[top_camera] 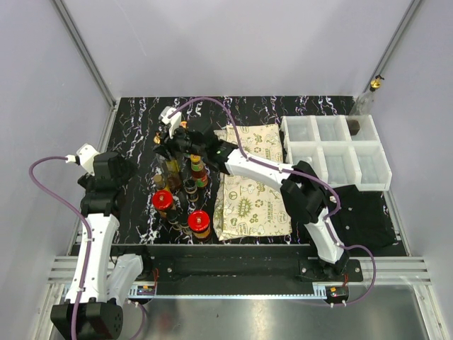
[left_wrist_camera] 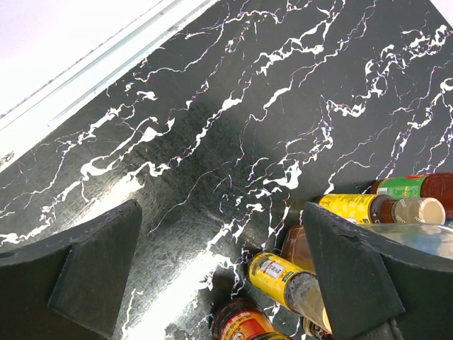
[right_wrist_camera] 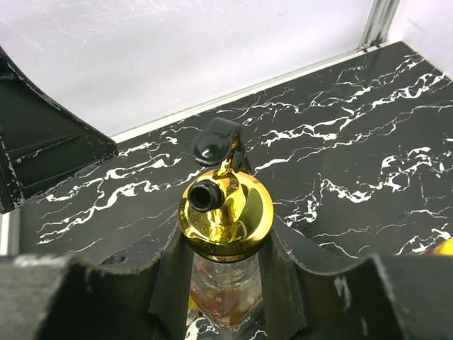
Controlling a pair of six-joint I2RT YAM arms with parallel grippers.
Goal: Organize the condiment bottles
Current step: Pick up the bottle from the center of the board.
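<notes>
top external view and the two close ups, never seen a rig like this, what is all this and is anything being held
The left arm and the right arm are white robot arms bolted at the near edge of a black marbled table. The wide picture looks down from above and behind them; the two close-ups come from a camera on each wrist. On the table stand a cluster of condiment bottles, with a cream patterned cloth and white compartment bins to their right. The right gripper is closed on a clear gold-capped bottle just below its cap. The left gripper is open and holds nothing; bottles show beside it.
</notes>
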